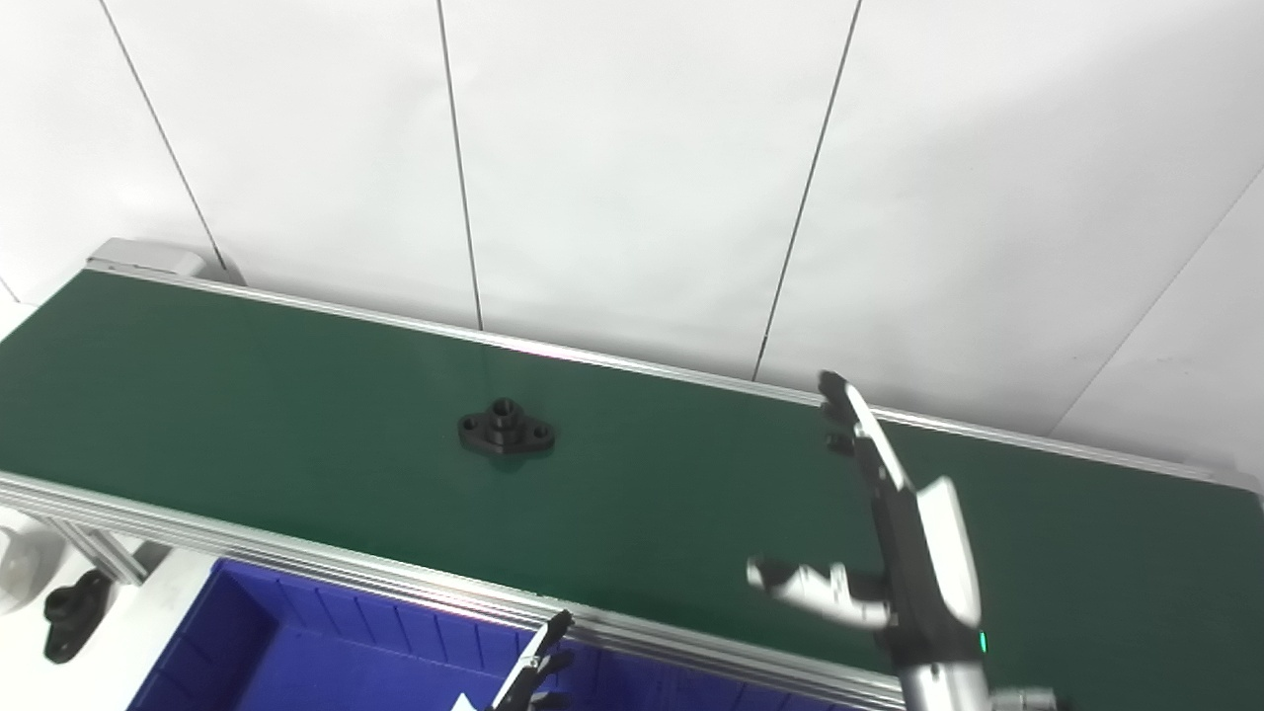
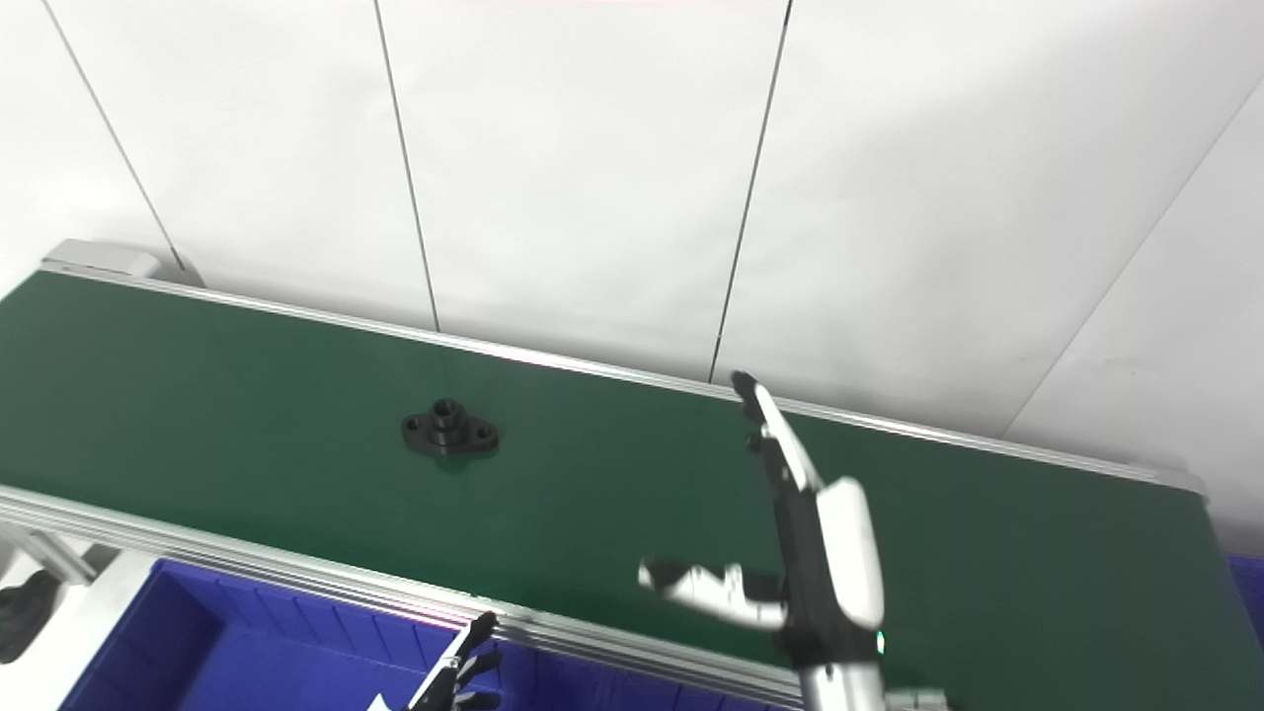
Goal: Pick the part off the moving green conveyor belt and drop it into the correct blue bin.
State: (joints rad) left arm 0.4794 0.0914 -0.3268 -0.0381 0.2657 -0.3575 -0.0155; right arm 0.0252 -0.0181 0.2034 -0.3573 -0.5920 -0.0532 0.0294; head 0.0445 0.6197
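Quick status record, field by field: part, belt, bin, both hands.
part: black flanged piece, lying flat mid-belt, untouched
belt: green, only this one part on it
bin: blue, below the belt's near rail, left of centre; contents not visible
right hand: open, fingers straight and thumb out, above the belt, to the right of the part, holding nothing
left hand: only fingertips show at the bottom edge over the bin; state unclear

Black flanged part flat on green belt, mid-left.
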